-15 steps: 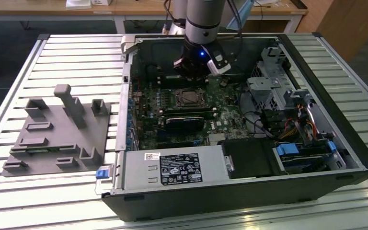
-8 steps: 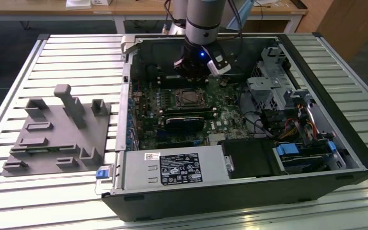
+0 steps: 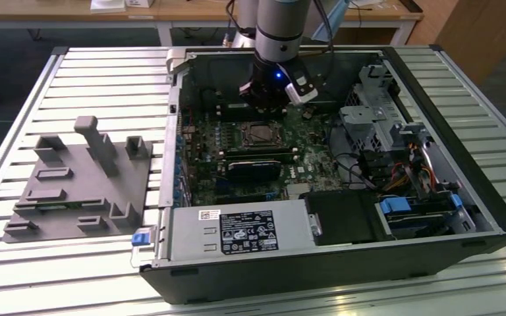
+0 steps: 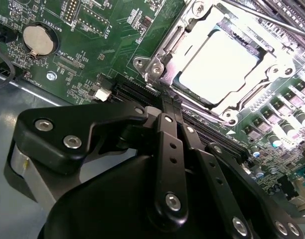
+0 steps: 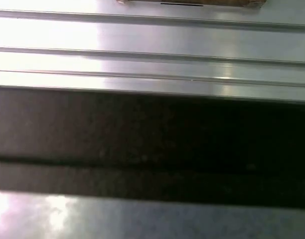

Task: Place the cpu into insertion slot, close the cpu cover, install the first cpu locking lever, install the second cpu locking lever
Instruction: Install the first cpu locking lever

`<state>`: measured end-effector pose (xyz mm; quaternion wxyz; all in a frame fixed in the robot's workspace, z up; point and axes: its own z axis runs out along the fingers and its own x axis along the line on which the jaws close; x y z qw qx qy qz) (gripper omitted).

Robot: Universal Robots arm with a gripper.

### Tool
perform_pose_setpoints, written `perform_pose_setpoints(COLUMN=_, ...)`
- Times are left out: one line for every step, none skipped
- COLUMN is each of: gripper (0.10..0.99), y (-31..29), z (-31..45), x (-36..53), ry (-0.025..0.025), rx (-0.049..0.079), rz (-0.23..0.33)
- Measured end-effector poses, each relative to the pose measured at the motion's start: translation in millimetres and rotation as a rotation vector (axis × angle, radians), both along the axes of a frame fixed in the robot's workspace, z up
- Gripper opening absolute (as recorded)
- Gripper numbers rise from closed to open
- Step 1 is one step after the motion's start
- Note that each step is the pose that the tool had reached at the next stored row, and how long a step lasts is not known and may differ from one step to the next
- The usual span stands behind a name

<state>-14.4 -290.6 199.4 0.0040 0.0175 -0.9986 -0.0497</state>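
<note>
My gripper (image 3: 268, 104) hangs inside the open computer case, just behind the insertion slot (image 3: 257, 135) on the green board. In the second wrist view the cpu (image 4: 217, 62) lies in the slot, its metal top glaring bright. The silvery cpu cover (image 4: 165, 59) lies flat around it like a frame. A thin metal lever rod (image 4: 264, 21) runs along one side of the socket. The black fingers (image 4: 165, 124) of the gripper (image 4: 170, 103) stand pressed together, with nothing between them. Their tips are close to a corner of the socket.
A black card (image 3: 257, 164) lies just in front of the socket. A power supply (image 3: 235, 230) and drive cages (image 3: 385, 125) fill the case's front and the exterior view's right. A grey fixture block (image 3: 77, 178) sits on the slatted table. A coin battery (image 4: 38, 40) is on the board.
</note>
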Motion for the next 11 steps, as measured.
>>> perform_pose_setpoints(gripper=0.106, y=0.0, z=0.0, x=0.0, ry=0.0, rx=-0.001, rz=0.0)
perform_pose_setpoints(gripper=0.106, y=0.0, z=-0.1, x=0.0, ry=-0.0001, rx=-0.001, rz=0.0)
perform_pose_setpoints(gripper=0.106, y=0.0, z=-0.1, x=0.0, ry=-0.0001, rx=-0.001, rz=0.0)
perform_pose_setpoints(gripper=0.106, y=0.0, z=-0.1, x=0.0, ry=-0.0002, rx=-0.001, rz=0.0)
perform_pose_setpoints(gripper=0.106, y=0.1, z=0.3, x=0.0, ry=-0.0005, rx=0.0, rz=0.0)
perform_pose_setpoints(gripper=0.106, y=0.2, z=0.9, x=0.1, ry=-0.0006, rx=0.0, rz=0.0)
perform_pose_setpoints(gripper=0.106, y=0.1, z=1.6, x=0.1, ry=-0.0005, rx=0.0, rz=0.0)
perform_pose_setpoints(gripper=0.106, y=0.0, z=2.2, x=0.0, ry=-0.0002, rx=-0.001, rz=0.0)
perform_pose_setpoints(gripper=0.106, y=0.1, z=2.1, x=0.0, ry=-0.0003, rx=0.0, rz=0.0)
perform_pose_setpoints(gripper=0.106, y=0.1, z=2.1, x=0.0, ry=-0.0004, rx=-0.001, rz=0.0)
perform_pose_setpoints(gripper=0.106, y=0.1, z=2.1, x=0.0, ry=-0.0004, rx=-0.003, rz=0.0)
